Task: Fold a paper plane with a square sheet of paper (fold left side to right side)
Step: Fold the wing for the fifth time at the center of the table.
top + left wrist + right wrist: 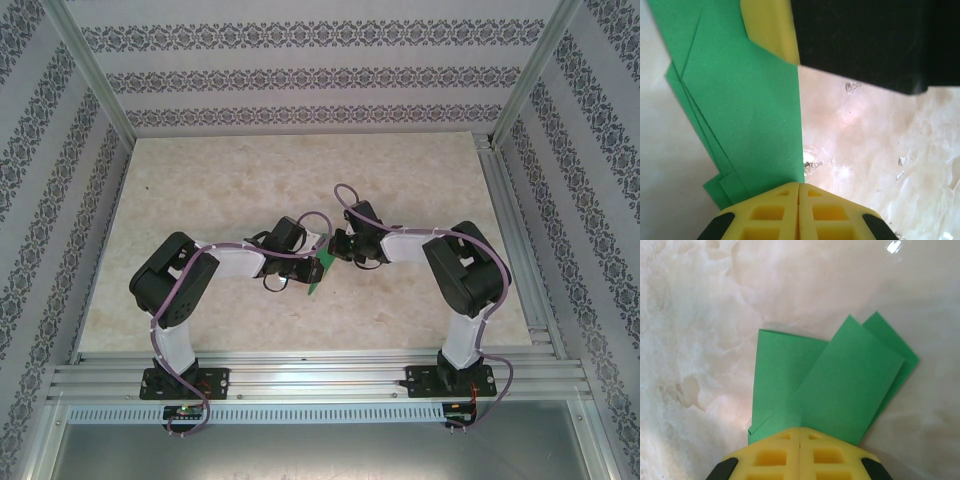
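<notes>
The green sheet of paper [319, 272] is folded into a narrow, layered, plane-like shape and hangs at the table's middle between both grippers. In the left wrist view the sheet of paper [750, 115] runs from the upper left down to my left gripper [799, 186], whose yellow jaws are pressed together on its near end. One yellow finger [771, 27] of the right gripper covers its far end. In the right wrist view two flaps of the sheet of paper [830, 385] fan out from my right gripper [800, 431], shut on it. From above, the left gripper [318, 252] and right gripper [336, 248] nearly touch.
The pale marbled tabletop [250, 170] stretches out around the arms. Patterned walls enclose it on the back and on both sides. An aluminium rail [300, 380] crosses the near edge by the arm bases, and another rail [520, 250] runs along the right side.
</notes>
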